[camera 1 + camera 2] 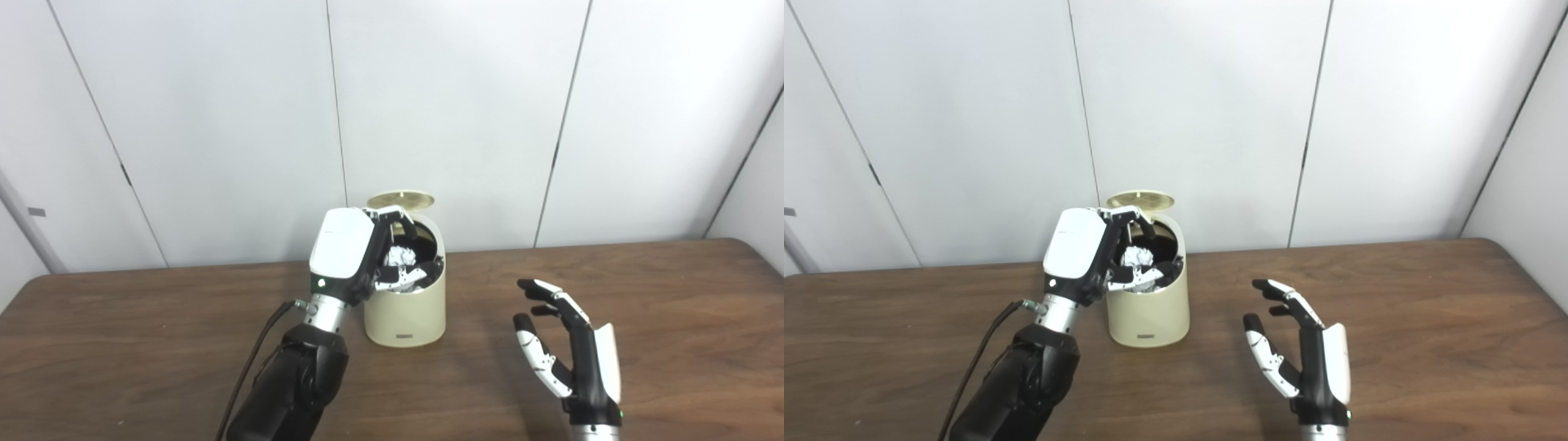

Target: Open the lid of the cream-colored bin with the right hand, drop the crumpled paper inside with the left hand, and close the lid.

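The brown wooden surface (661,294) is stretching across the whole lower half of the frame, with white wall panels (459,110) filling everything above it. Just left of centre the cream-colored bin (407,315) is standing upright on the surface, its round lid (401,199) tipped up and open at the back rim. The left hand (361,257) is reaching in from the lower left, hanging right over the bin's mouth, fingers curled around the crumpled paper (399,256), which is sitting in that grasp at the opening. Over at lower right, the right hand (566,349) is hovering above the surface well apart from the bin, fingers loosely curled, holding nothing.
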Robot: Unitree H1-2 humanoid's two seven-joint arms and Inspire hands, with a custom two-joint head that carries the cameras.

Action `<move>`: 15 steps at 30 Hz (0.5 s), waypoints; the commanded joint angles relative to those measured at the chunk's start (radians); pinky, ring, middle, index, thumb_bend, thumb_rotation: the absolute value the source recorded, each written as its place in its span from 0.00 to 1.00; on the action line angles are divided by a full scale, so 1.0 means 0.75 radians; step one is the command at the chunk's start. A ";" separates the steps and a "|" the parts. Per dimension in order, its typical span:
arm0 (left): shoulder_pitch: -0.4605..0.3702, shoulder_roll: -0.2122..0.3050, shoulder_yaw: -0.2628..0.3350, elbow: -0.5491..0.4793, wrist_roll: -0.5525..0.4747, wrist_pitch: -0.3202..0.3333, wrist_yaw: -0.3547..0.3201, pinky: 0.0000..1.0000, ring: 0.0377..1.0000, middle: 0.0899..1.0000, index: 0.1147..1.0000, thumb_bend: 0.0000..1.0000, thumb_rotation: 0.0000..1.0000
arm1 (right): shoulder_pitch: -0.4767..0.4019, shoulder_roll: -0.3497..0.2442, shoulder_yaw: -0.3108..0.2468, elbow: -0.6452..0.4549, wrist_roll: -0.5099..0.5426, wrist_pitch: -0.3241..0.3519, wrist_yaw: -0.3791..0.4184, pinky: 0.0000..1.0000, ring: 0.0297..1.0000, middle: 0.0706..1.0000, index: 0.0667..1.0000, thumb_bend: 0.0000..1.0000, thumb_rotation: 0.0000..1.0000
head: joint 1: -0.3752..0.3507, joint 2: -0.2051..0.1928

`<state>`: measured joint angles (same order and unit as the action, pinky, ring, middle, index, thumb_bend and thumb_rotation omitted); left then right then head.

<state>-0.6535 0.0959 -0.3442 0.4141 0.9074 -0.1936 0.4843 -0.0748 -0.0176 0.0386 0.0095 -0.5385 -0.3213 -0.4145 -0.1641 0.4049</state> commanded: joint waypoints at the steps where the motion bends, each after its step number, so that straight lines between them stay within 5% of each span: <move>1: -0.094 0.004 -0.014 0.018 0.029 -0.063 0.112 0.08 0.08 0.09 0.40 0.51 0.04 | 0.088 0.048 0.027 0.043 -0.014 -0.006 -0.019 0.61 0.71 0.72 0.69 0.18 0.68 | -0.004 0.003; 15: -0.189 0.024 -0.109 0.222 0.092 -0.161 0.343 0.08 0.08 0.09 0.40 0.51 0.04 | 0.102 0.052 0.044 0.029 -0.001 -0.016 -0.016 0.63 0.71 0.72 0.69 0.16 0.62 | -0.001 0.003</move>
<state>-0.7322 0.1071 -0.4281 0.5907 0.9720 -0.3072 0.7086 -0.0629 -0.0084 0.0544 -0.0031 -0.5373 -0.3190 -0.4145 -0.1642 0.4065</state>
